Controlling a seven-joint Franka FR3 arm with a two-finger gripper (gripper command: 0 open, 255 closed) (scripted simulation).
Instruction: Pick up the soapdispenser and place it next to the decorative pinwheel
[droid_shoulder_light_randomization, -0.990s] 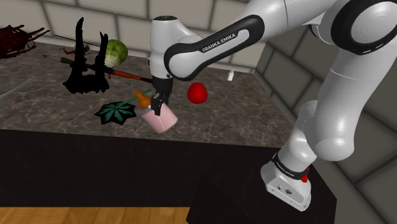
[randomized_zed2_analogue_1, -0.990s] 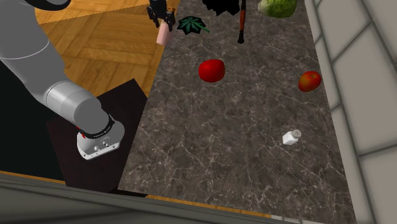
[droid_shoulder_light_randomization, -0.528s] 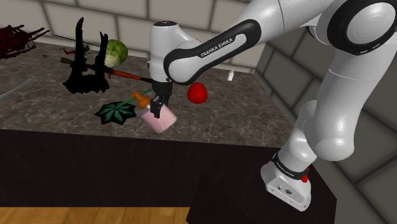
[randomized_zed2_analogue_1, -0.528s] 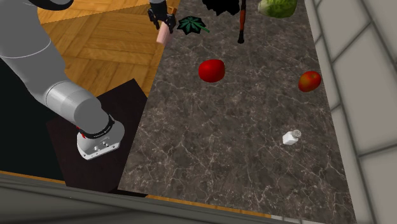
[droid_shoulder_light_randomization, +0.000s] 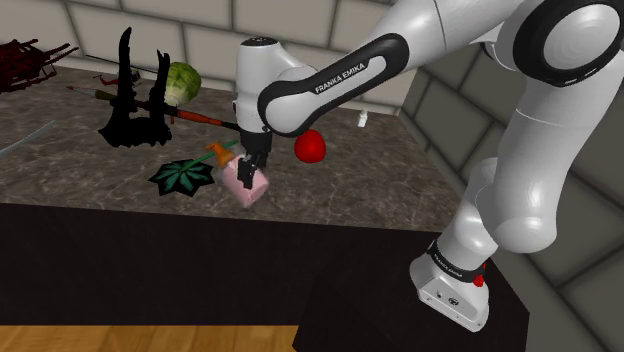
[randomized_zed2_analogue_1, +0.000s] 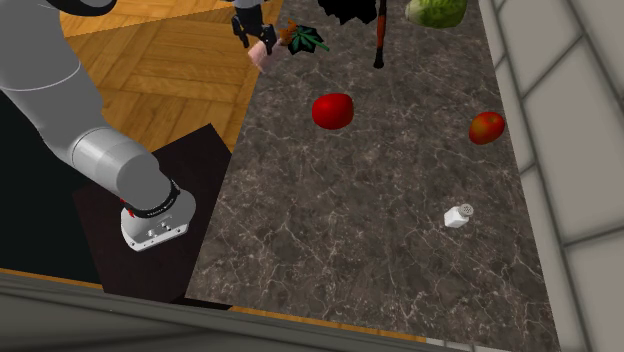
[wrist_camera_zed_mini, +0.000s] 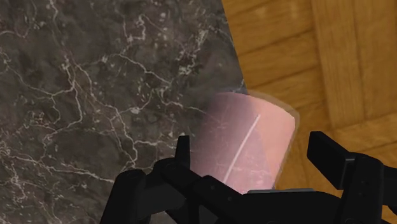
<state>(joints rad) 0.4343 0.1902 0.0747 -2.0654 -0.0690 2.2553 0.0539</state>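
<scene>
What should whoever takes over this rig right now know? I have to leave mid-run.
Gripper: open, one finger on each side of the soap dispenser. A gap shows beside one finger, so it is not gripped.
Things: the pink soap dispenser leans at the front edge of the counter. Its orange pump points toward the green pinwheel, which lies flat close by.
Done: the gripper is in place around the dispenser.
Left: close, lift, stand it beside the pinwheel well in from the edge, and release.
</scene>
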